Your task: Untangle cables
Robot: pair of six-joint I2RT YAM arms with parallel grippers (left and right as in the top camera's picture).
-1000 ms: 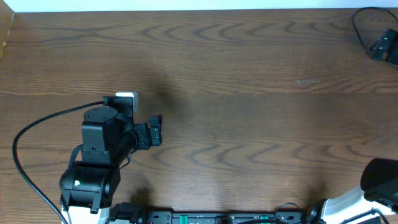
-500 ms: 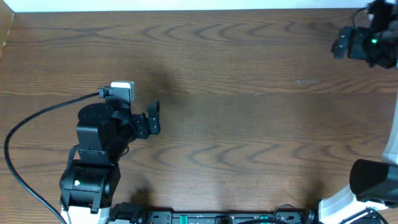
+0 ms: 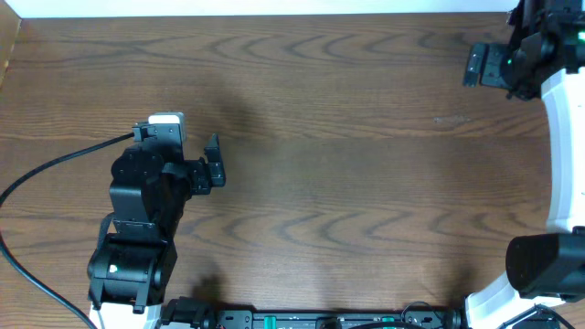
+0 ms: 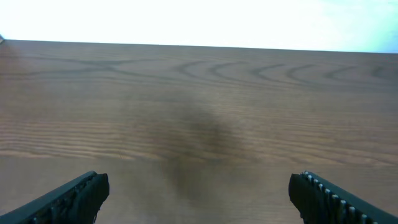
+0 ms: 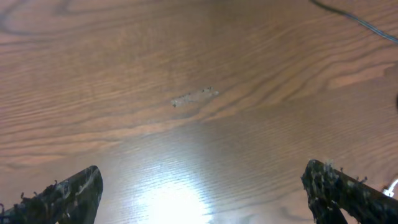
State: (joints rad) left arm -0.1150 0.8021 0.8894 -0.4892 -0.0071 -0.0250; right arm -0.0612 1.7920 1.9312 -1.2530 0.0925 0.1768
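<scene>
1. Moved in the last second: the right arm [image 3: 559, 137] shifted left in the upper right of the overhead frame. The left arm [image 3: 137, 219] nudged up and left.
2. Right gripper [image 3: 472, 66]: fingers spread wide, holding nothing. Left gripper [image 3: 216, 161]: the same, left of centre.
3. Cables: only a thin black cord [image 5: 357, 20] shows, in the upper right corner of the right wrist frame, outside the finger span (in the overhead view the arm covers the rest, so I can't tell the layout).
4. Risk: closing here pinches only air, high above the bare brown wood-grain table [image 3: 347, 137].
5. Risk: the cord looks close to the table corner, so a sideways sweep could push it off.
6. Risk: the left gripper is well apart from the cord, so a one-handed pull would likely just drag the cord along.
</scene>
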